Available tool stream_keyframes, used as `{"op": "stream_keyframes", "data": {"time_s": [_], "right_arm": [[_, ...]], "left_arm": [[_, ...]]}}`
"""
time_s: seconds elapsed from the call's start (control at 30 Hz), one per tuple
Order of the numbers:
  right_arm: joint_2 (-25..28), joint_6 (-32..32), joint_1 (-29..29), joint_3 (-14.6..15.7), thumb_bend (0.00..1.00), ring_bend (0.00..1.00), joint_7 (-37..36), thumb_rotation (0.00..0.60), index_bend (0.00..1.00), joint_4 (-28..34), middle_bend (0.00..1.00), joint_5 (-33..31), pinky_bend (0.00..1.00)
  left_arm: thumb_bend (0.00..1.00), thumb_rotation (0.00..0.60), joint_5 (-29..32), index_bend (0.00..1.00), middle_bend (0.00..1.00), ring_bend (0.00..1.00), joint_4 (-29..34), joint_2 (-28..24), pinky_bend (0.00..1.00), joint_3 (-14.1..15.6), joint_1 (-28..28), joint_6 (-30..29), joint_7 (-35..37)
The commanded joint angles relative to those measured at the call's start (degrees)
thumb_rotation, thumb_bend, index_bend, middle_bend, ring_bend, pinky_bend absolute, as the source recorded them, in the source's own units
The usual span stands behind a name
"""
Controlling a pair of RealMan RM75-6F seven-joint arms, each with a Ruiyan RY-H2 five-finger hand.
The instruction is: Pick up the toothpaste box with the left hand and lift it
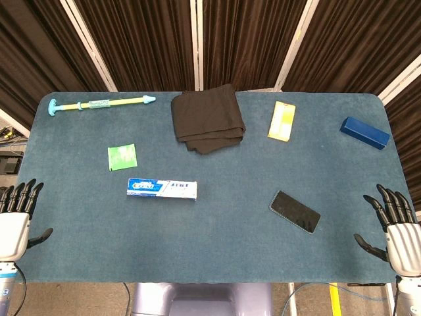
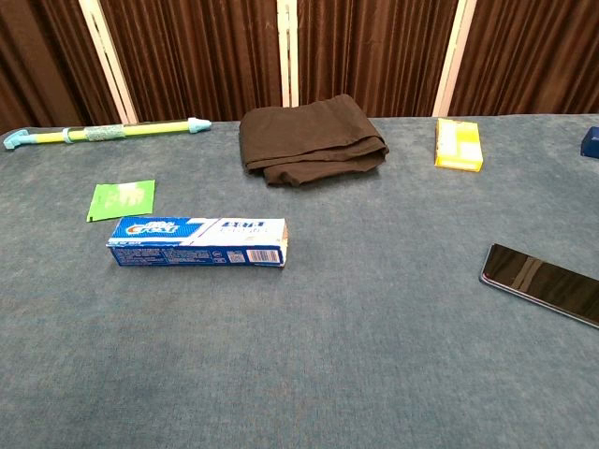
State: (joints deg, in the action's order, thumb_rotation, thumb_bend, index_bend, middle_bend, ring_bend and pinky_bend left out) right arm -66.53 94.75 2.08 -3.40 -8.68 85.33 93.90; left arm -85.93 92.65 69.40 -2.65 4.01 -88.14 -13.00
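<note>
The toothpaste box (image 1: 162, 189), blue and white, lies flat on the blue table, left of centre; the chest view shows the box (image 2: 197, 241) lengthwise with nothing touching it. My left hand (image 1: 16, 220) hovers at the table's near left corner, fingers spread and empty, well to the left of the box. My right hand (image 1: 395, 230) is at the near right corner, also with fingers apart and holding nothing. Neither hand appears in the chest view.
A green packet (image 1: 122, 157) lies just beyond the box. A folded dark cloth (image 1: 207, 118), a yellow box (image 1: 281, 120), a dark blue box (image 1: 364, 132) and a long yellow-and-teal stick (image 1: 99, 103) sit farther back. A black phone (image 1: 295, 211) lies right of centre.
</note>
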Motion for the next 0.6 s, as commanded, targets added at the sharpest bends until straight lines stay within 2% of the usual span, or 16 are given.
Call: {"op": "stream_keyframes", "data": {"time_s": [0.03, 0.6], "right_arm": [[-0.27, -0.17, 0.14, 0.01, 0.07, 0.0, 0.61, 0.6, 0.18, -0.16, 0.0, -0.03, 0.05], [-0.42, 0.18, -0.14, 0.18, 0.07, 0.0, 0.85, 0.6, 0.18, -0.1, 0.0, 0.01, 0.06]], "left_arm": [[0.07, 0.6, 0.3, 0.0, 0.0, 0.0, -0.15, -0.08, 0.0, -0.15, 0.08, 0.24, 0.43], [0.07, 0.6, 0.23, 0.0, 0.0, 0.0, 0.14, -0.65, 0.0, 0.76, 1.17, 3.34, 0.84]]}}
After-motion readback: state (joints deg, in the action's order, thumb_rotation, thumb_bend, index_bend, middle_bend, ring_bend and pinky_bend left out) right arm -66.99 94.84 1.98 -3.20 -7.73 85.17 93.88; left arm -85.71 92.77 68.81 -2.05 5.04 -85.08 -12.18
